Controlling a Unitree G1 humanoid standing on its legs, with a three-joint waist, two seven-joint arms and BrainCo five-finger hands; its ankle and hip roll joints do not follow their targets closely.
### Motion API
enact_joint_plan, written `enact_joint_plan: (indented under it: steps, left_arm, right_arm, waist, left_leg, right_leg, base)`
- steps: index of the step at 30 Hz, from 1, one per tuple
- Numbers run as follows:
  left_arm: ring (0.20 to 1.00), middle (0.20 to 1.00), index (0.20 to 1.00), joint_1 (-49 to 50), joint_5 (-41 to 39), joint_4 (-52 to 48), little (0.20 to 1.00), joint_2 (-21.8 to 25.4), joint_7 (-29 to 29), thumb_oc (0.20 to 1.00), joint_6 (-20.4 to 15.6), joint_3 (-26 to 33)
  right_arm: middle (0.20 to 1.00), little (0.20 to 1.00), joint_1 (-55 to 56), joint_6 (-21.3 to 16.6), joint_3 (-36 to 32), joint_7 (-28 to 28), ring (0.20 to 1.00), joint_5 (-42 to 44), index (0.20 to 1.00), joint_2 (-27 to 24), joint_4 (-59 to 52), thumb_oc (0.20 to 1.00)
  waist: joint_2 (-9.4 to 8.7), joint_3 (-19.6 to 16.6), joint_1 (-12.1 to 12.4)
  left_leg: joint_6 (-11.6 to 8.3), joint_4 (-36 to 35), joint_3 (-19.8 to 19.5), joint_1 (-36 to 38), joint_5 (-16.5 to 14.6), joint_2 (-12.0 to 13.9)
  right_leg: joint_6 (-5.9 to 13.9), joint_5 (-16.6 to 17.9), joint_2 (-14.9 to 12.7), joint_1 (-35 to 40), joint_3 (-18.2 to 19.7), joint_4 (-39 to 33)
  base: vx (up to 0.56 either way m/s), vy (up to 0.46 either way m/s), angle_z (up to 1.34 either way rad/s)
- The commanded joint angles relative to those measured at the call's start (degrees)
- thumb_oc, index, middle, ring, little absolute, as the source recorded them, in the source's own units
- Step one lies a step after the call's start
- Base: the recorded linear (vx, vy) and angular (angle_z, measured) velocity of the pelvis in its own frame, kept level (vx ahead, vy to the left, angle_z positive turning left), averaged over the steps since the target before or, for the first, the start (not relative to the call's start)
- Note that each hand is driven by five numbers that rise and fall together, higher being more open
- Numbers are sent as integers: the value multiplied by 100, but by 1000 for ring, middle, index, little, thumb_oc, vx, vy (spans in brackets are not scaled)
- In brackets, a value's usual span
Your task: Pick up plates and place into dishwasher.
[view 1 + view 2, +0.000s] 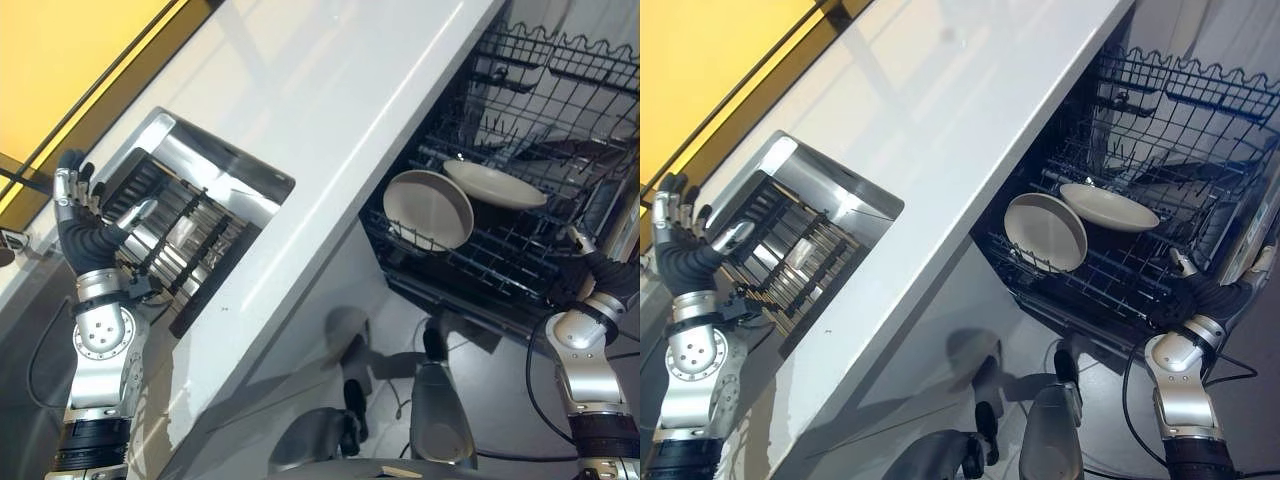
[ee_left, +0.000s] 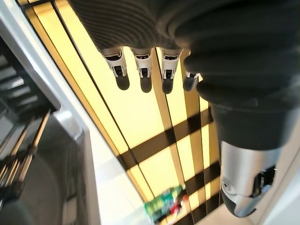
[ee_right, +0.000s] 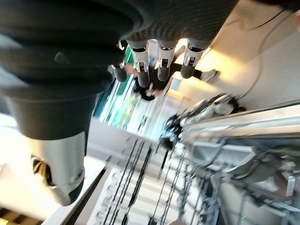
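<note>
Two pale round plates rest in the pulled-out lower rack [image 1: 520, 272] of the open dishwasher. One plate [image 1: 428, 208] stands tilted on edge; the other plate [image 1: 495, 185] leans flatter just behind it. My right hand [image 1: 608, 272] hovers at the rack's near right corner, open and holding nothing, its fingers [image 3: 159, 61] relaxed in the right wrist view. At the far left my left hand [image 1: 85, 238] is raised beside the sink's black wire rack [image 1: 175, 240], with straight fingers [image 2: 143, 65] and nothing in it.
A long white counter [image 1: 330, 90] runs diagonally between the steel sink [image 1: 215, 170] and the dishwasher. No upper rack sits above the plates. A green bottle [image 2: 164, 207] stands by the yellow panels behind the sink.
</note>
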Motion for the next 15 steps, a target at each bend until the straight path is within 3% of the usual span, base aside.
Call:
enact_joint_plan:
  steps: [1, 10, 15]
  left_arm:
    - [1000, 1000, 1000, 12, -143, -83, 1000, 49, 234, 1000, -396, 69]
    - [1000, 1000, 1000, -394, -48, 15, 1000, -25, 686, 1000, -564, -450]
    - [1000, 1000, 1000, -561, -88, -54, 1000, -41, 767, 1000, -611, -644]
  right_arm:
    - [1000, 1000, -204, -521, 191, 214, 1000, 458, 1000, -174, -69, 1000]
    - [1000, 1000, -950, -1086, 711, 760, 1000, 1446, 1000, -93, 484, 1000]
    - [1000, 1000, -1633, -1381, 834, 1726, 1000, 2189, 1000, -115, 1118, 1000]
  waist:
    - [-3, 46, -70]
    - [386, 558, -226]
    - [576, 689, -162]
  left_leg:
    - [-160, 1108, -142, -920, -234, -143]
    - [-210, 1504, 8, -1508, -271, -292]
    - [-231, 1540, -52, -1645, -257, -374]
  right_leg:
    - [184, -336, -488, 475, 141, -97]
    - [157, -380, -556, -312, 437, 460]
    - [99, -347, -616, -485, 472, 522]
  base:
    - [-39, 161, -22]
    - [-93, 102, -7]
    - [-52, 33, -3]
